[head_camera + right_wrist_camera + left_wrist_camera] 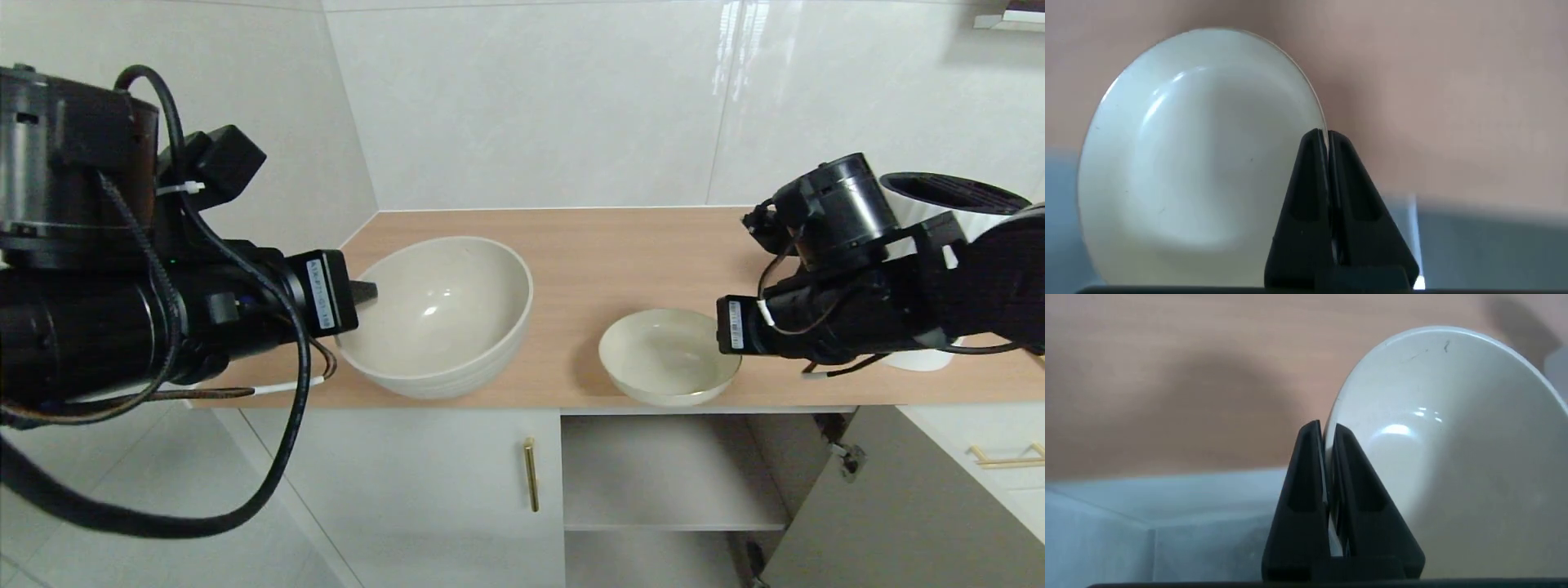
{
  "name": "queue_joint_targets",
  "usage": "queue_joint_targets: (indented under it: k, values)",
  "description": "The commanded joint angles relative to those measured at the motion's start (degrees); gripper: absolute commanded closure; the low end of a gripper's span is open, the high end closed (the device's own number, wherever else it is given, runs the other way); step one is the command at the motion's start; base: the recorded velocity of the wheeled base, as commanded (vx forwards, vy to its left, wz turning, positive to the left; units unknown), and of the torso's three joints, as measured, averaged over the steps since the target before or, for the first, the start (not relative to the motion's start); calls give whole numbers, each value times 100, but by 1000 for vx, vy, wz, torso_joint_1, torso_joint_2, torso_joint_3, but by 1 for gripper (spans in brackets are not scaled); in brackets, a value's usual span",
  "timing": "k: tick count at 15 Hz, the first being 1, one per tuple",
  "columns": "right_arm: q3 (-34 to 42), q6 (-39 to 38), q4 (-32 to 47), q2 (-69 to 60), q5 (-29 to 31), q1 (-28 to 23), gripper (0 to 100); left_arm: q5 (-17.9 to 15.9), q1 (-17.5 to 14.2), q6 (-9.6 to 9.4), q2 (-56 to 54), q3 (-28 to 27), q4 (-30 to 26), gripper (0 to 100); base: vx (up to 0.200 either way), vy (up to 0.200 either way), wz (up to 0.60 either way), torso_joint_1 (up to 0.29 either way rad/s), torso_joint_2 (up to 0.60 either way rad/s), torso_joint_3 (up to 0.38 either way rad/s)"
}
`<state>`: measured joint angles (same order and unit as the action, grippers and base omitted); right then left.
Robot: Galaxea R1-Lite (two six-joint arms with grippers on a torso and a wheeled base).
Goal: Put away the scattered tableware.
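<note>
A large cream bowl [445,314] sits tilted near the front left of the wooden counter [620,253]. My left gripper [366,291] is shut on its left rim; in the left wrist view the gripper [1328,449] has its black fingers [1308,469] pinching the bowl's [1454,441] thin edge. A smaller cream bowl [665,355] stands at the counter's front edge, to the right. My right gripper [1328,151] is shut on that small bowl's [1200,155] rim, on its right side in the head view.
A white container with a black lid [951,196] stands at the counter's right end, behind the right arm. Below the counter an open cabinet [669,465] shows a shelf, its door [857,498] swung out to the right. A closed door with a gold handle [531,474] is beside it.
</note>
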<state>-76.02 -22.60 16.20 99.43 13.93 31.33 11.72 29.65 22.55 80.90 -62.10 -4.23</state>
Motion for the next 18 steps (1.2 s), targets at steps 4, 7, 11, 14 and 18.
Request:
queue_joint_targets:
  k: [4, 7, 11, 14, 18]
  values:
    - [958, -148, 111, -1189, -101, 295, 100, 15, 182, 197, -364, 822, 63, 100, 0, 0, 0, 0, 0, 0]
    - [1168, -289, 111, -1101, -154, 427, 100, 6, 191, 214, -347, 1147, 212, 100, -133, 0, 0, 0, 5, -2]
    - [1265, -306, 94, -969, -163, 418, 100, 6, 191, 206, -320, 1235, 361, 100, -200, 0, 0, 2, 1, 1]
    - [1274, -315, 94, -978, -163, 418, 100, -3, 191, 206, -320, 1235, 361, 100, -133, 0, 0, -5, 2, 3]
    - [1327, -297, 94, -916, -154, 418, 100, -3, 191, 188, -294, 1244, 361, 100, 0, 0, 0, 0, 0, 0]
